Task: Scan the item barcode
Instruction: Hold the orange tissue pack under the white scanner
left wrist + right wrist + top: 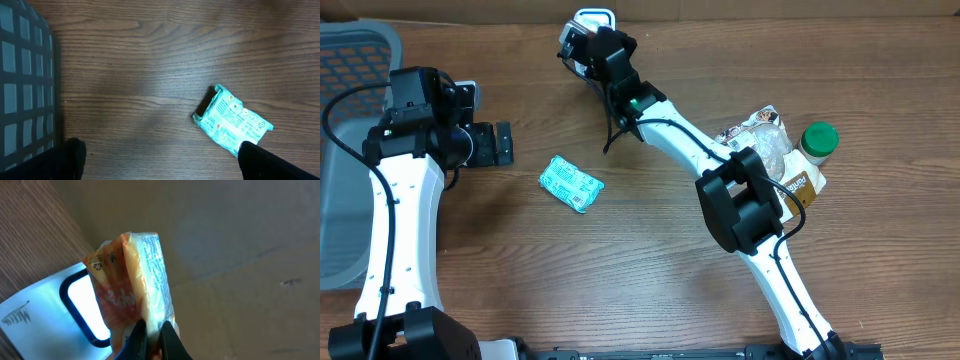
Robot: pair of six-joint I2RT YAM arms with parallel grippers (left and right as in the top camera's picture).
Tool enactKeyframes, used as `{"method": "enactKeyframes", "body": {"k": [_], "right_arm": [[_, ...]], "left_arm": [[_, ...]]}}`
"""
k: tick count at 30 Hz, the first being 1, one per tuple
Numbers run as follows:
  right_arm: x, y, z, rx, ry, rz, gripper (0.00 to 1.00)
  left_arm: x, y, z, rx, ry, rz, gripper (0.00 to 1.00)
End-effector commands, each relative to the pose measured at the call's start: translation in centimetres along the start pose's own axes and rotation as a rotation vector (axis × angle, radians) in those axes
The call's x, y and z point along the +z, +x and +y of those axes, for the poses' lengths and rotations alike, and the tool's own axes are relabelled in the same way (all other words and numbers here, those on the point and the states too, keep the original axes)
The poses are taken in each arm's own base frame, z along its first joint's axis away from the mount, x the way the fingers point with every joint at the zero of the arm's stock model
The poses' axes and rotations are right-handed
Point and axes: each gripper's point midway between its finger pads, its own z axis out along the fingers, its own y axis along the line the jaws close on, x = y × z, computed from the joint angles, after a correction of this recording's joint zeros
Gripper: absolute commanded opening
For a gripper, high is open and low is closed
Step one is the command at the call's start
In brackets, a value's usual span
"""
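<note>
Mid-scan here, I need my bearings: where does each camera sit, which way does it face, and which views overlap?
Overhead: above the table, facing straight down; left arm, right arm, teal packet, grey basket.
Left wrist: faces down at the table; open left pincer tips at bottom corners.
Right wrist: faces along the shut right pincer, which pinches an orange packet by the lit scanner.
Shared: overhead and left wrist both show the teal packet and grey basket.
</note>
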Motion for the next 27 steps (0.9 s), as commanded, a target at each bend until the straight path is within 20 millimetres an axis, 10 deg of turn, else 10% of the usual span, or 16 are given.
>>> {"method": "enactKeyframes", "body": {"k": [1, 16, 27], "right_arm": [[0.0, -0.3, -0.8, -0.005, 0.012, -0.015, 0.04], [-1.6, -2.3, -4.0, 0.128, 0.039, -0.042, 0.04], [-11.2, -4.8, -12.1, 0.461, -0.079, 0.048, 0.04]], "left_arm": [[-0.2, -0.3, -0.3, 0.028, 0.014, -0.01, 0.99], [-0.2, -0.3, -0.3, 0.028, 0.014, -0.01, 0.99], [-0.2, -0.3, -0.3, 0.028, 0.014, -0.01, 1.0]]}}
